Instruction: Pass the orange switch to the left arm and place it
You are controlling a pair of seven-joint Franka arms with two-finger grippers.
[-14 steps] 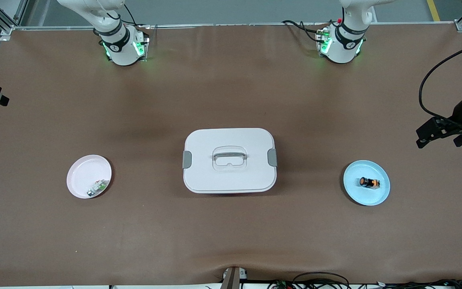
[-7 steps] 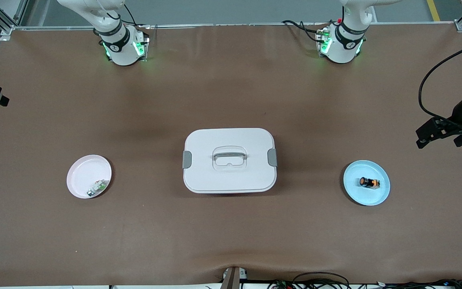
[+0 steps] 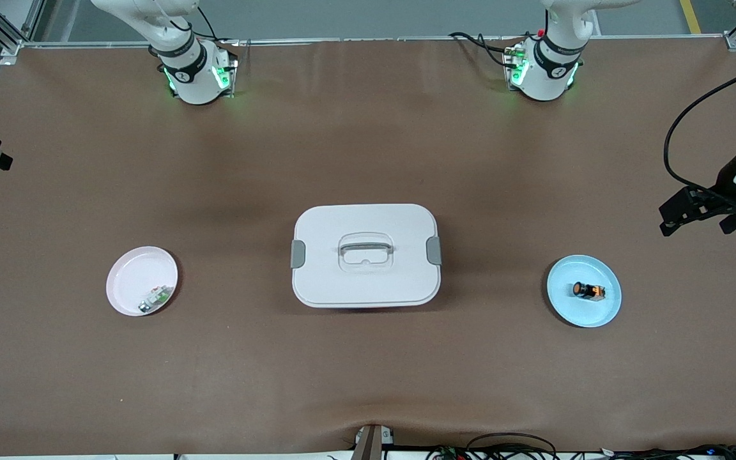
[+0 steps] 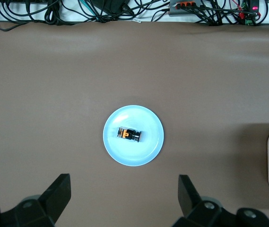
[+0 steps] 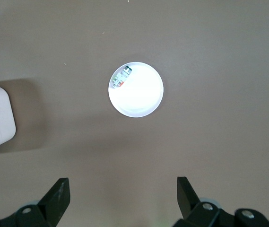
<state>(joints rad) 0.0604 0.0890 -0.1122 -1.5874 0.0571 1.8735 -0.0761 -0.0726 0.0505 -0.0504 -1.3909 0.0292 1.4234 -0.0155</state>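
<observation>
Left wrist view: left pincer (image 4: 124,198), fingers apart, hangs above orange switch (image 4: 129,134) on blue plate (image 4: 146,153).

2 white arms (image 3: 186,70) with black joint bands, black cables, green base lights.

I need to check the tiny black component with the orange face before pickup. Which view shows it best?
The left wrist view: the orange switch lies centred on the blue plate. The front view shows it smaller; the right wrist view misses it.
</observation>
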